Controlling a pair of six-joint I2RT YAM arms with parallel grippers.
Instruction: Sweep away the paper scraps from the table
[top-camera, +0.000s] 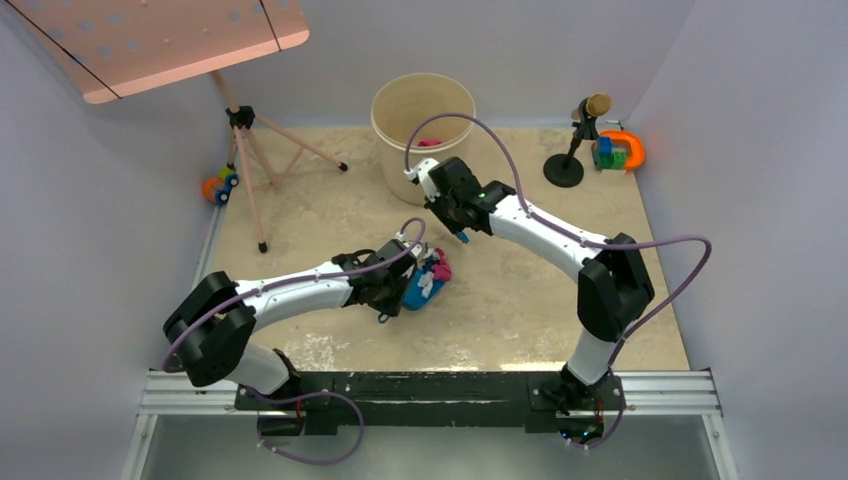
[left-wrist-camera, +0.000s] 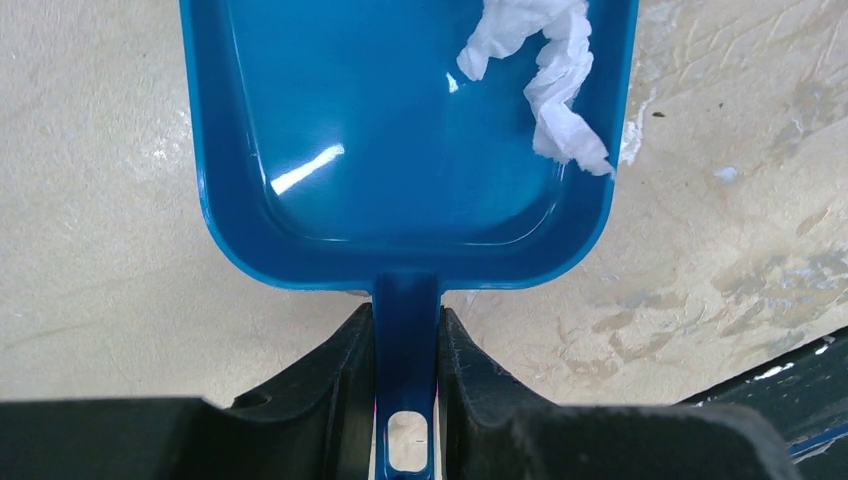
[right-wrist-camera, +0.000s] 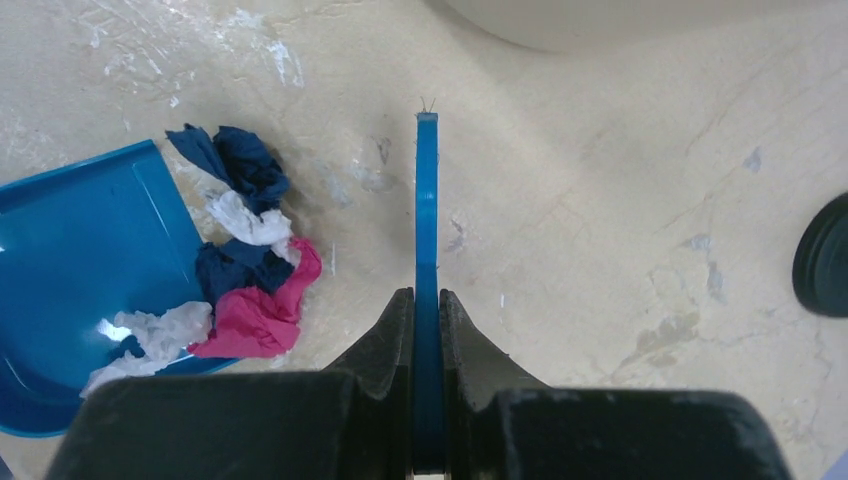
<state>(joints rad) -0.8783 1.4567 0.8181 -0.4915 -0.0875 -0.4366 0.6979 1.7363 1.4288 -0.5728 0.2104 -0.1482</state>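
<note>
While the left gripper (left-wrist-camera: 405, 318) was clamped on the handle of the blue dustpan (left-wrist-camera: 380, 150), the right gripper (right-wrist-camera: 427, 300) was closed on the thin blue brush (right-wrist-camera: 427, 200) over the table (right-wrist-camera: 600, 200). The paper scraps (right-wrist-camera: 250, 270), dark blue, white and pink, lay bunched at the dustpan's mouth, 1 white piece partly inside the pan, with the brush near them but apart.

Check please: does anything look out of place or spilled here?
Yes. The scraps are bunched at the lip of the dustpan, and several blue, white and pink ones lie on the table, not inside. The left wrist view shows only one white scrap in the pan.
</note>
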